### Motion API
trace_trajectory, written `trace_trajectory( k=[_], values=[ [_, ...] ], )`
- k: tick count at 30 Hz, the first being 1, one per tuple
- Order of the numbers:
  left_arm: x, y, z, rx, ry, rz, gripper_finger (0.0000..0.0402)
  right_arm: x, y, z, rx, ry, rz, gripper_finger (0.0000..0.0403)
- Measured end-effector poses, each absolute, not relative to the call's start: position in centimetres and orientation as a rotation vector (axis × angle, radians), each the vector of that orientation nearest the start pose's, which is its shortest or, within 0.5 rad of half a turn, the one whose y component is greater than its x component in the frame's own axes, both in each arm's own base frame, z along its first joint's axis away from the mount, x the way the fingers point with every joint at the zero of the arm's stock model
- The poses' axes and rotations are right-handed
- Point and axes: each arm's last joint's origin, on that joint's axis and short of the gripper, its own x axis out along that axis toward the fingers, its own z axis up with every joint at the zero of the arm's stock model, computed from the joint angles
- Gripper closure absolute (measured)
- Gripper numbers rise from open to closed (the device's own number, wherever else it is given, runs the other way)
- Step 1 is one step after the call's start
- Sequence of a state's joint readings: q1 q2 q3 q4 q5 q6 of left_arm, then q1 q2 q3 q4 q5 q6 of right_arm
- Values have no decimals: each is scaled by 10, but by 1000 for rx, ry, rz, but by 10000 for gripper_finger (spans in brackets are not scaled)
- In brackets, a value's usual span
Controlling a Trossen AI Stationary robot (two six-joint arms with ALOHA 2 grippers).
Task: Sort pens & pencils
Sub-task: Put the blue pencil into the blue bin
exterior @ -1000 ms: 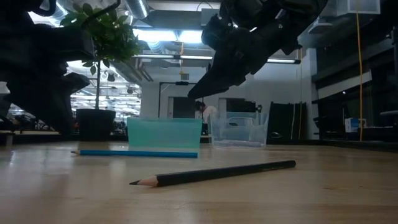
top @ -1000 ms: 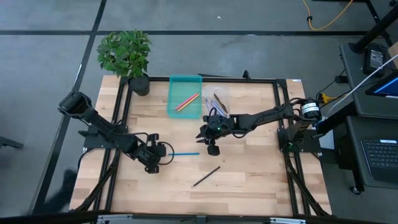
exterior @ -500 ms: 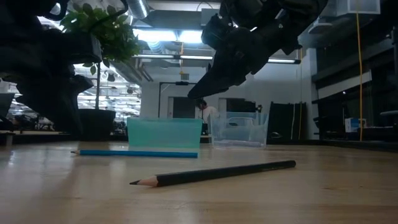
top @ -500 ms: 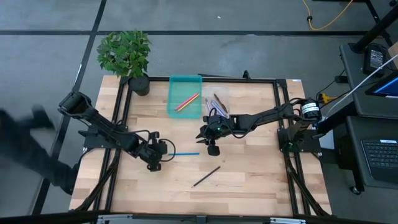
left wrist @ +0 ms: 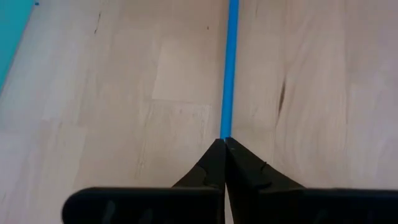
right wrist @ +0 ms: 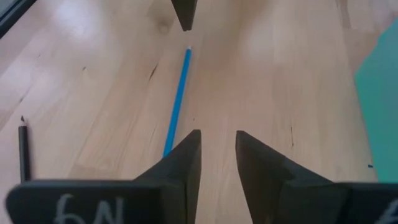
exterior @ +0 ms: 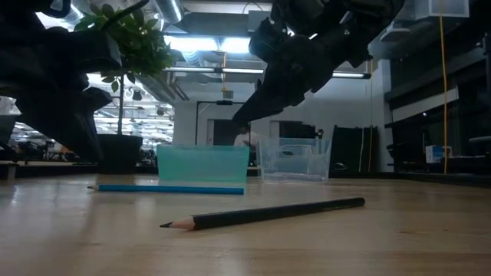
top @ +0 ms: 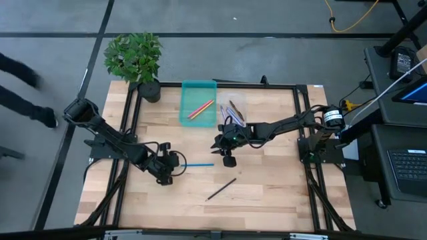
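Now my left claw (left wrist: 224, 144) pinched together at the tip of the blue pencil (left wrist: 231, 68), pencil flat on the table (top: 267, 180), running straight away from my fingers toward my right claw (top: 227, 157), its fingers apart.

wooden table (top: 267, 180) | blue pencil (top: 199, 165) | black pencil (top: 221, 189) | teal tray (top: 198, 88) | clear tray (top: 238, 101) | potted plant (top: 137, 59)
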State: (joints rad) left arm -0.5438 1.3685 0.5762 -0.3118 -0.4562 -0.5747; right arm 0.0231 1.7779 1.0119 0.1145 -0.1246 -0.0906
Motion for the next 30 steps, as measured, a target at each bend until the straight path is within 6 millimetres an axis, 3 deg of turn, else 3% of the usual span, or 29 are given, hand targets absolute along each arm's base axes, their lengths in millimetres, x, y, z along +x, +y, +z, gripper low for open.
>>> trace_trajectory(
  k=[9,30],
  values=[
    [201,-108,135,14,988,178,401,368,12,175,-52,667,172,302],
    [201,-108,134,8,992,174,401,368,12,175,-52,668,173,302]
  ],
)
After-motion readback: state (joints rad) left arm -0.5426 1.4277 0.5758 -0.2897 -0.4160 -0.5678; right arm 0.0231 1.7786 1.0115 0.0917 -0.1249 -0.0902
